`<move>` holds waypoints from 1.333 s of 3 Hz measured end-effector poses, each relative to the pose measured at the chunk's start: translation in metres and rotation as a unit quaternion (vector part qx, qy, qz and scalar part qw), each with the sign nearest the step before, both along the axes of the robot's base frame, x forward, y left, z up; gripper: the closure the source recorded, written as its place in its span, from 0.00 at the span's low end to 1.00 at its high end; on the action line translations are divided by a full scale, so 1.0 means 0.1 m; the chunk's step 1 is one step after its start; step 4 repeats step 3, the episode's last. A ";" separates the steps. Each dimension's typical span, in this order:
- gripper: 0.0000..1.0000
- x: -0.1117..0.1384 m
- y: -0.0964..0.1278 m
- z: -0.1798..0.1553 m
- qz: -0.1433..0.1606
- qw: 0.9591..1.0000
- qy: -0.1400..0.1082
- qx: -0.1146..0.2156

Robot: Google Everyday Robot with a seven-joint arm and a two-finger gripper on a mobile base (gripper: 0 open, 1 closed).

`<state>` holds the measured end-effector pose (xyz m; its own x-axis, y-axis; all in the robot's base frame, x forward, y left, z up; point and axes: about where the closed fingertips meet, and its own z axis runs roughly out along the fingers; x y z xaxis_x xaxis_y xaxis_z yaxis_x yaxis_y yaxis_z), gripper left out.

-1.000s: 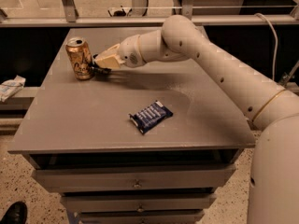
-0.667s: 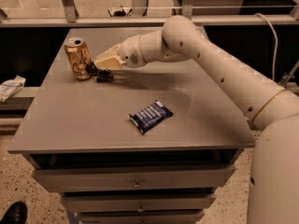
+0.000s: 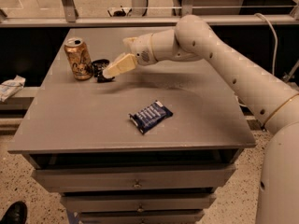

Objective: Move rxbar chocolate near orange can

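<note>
The rxbar chocolate (image 3: 99,67), a small flat dark bar, lies on the grey table (image 3: 84,120) just right of the orange can (image 3: 79,58), almost touching it. The can stands upright at the table's back left. My gripper (image 3: 116,68) hovers just right of the bar, low over the table, with its pale fingers (image 3: 120,64) pointing down-left at it. The jaws look open and hold nothing. The arm reaches in from the right.
A larger blue-and-white wrapped bar (image 3: 151,116) lies near the table's front middle. The table has drawers below its front edge. A white crumpled item (image 3: 10,86) lies on a lower ledge to the left. A dark shoe (image 3: 13,213) is at the bottom left.
The gripper has drawn back slightly to the right from the dark bar, which stays on the table beside the can. The can and blue bar have not moved.
</note>
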<state>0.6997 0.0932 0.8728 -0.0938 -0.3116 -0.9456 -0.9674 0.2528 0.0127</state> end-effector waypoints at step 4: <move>0.00 0.50 -1.46 0.13 -0.138 0.990 -0.024 0.033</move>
